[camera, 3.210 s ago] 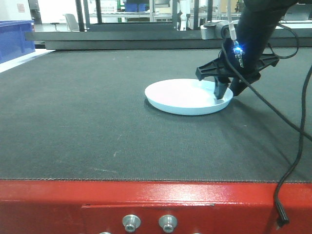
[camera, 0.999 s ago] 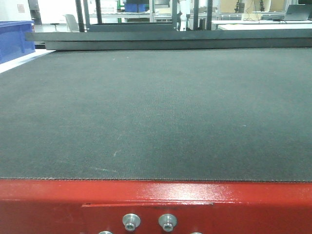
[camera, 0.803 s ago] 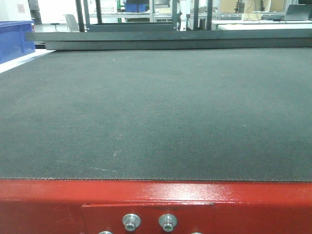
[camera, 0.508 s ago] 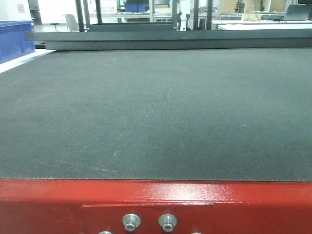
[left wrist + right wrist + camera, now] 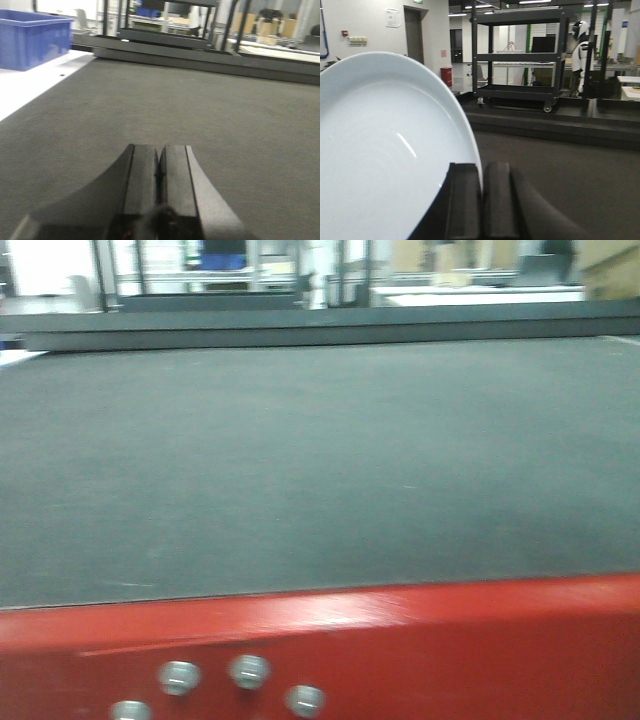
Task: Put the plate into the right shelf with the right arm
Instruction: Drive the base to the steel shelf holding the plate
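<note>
In the right wrist view the white plate [image 5: 385, 150] fills the left half of the frame, held upright on its edge. My right gripper [image 5: 481, 172] is shut on the plate's rim, which runs between the two black fingers. A black multi-tier shelf cart [image 5: 517, 55] stands far ahead across the dark table. In the left wrist view my left gripper [image 5: 159, 157] is shut and empty, low over the dark mat. The front view shows neither gripper nor the plate.
The front view is blurred and tilted and shows the dark mat [image 5: 320, 460] and the red front edge [image 5: 400, 640] with metal buttons. A blue bin [image 5: 32, 37] stands on a white surface at the far left of the left wrist view.
The plate and right gripper left the front view earlier. The front view has since shifted: the scene has slid left, tilted, and gone blurred.
</note>
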